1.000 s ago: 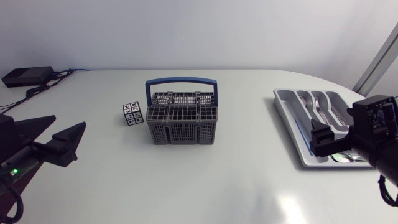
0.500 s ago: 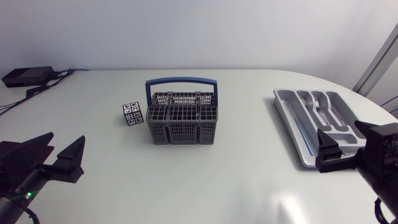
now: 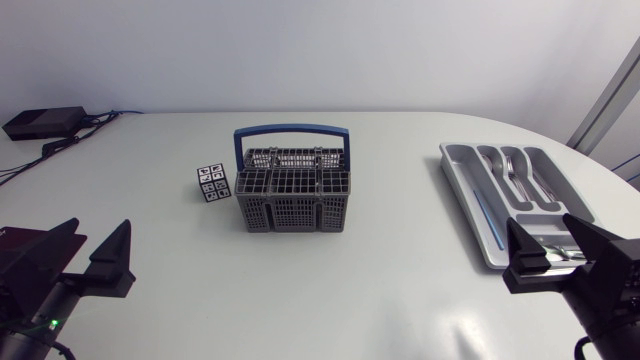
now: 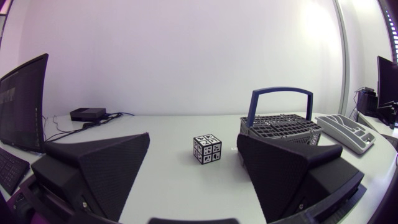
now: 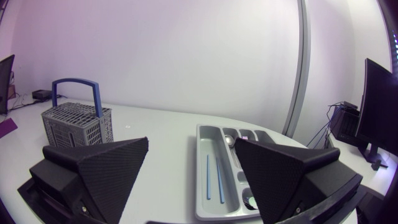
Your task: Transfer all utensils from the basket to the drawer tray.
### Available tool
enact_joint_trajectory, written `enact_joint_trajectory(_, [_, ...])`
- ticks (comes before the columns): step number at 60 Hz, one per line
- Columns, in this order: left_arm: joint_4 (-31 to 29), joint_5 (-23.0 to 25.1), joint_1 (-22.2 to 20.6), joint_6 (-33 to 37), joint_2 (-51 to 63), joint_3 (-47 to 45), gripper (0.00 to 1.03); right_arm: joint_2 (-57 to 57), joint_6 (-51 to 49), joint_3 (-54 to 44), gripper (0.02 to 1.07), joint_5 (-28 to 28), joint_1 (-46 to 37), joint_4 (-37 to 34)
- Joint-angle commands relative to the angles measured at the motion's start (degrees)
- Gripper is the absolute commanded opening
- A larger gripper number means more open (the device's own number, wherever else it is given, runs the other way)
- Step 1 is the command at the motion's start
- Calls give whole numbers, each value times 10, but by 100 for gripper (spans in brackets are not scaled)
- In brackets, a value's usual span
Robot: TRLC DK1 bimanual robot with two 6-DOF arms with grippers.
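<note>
The grey utensil basket (image 3: pixel 292 195) with a blue handle stands mid-table; no utensil shows above its rim. The grey drawer tray (image 3: pixel 462 185) lies at the right with forks and spoons (image 3: pixel 517 172) and two thin blue sticks (image 3: pixel 482 214) in its compartments. My left gripper (image 3: pixel 82 255) hangs open and empty near the front left, well short of the basket (image 4: pixel 281 127). My right gripper (image 3: pixel 565 252) is open and empty over the tray's near end. Ahead of it in the right wrist view lie the tray (image 5: pixel 204 180) and, further off, the basket (image 5: pixel 78 124).
A small black-and-white marker cube (image 3: pixel 211 183) sits just left of the basket, also ahead of my left gripper (image 4: pixel 208 149). A black box (image 3: pixel 43 122) with cables lies at the far left corner. Bare tabletop stretches between basket and tray.
Both arms have drawn back toward the table's front edge. The right gripper has slid from beside the tray's middle to its near end. Both stayed open.
</note>
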Motion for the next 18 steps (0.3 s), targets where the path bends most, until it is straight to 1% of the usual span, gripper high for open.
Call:
enact_joint_trajectory(1, [0, -3, -4, -12, -4, -25, 98, -26, 36, -29, 102, -12, -10, 15])
enact_joint_trajectory(4, [0, -3, -4, -12, -4, -25, 98, -40, 46, -40, 102, -19, -14, 19])
enact_joint_trajectory(18, [0, -3, -4, -12, -4, -25, 98, -40, 46, -40, 102, -19, -14, 19])
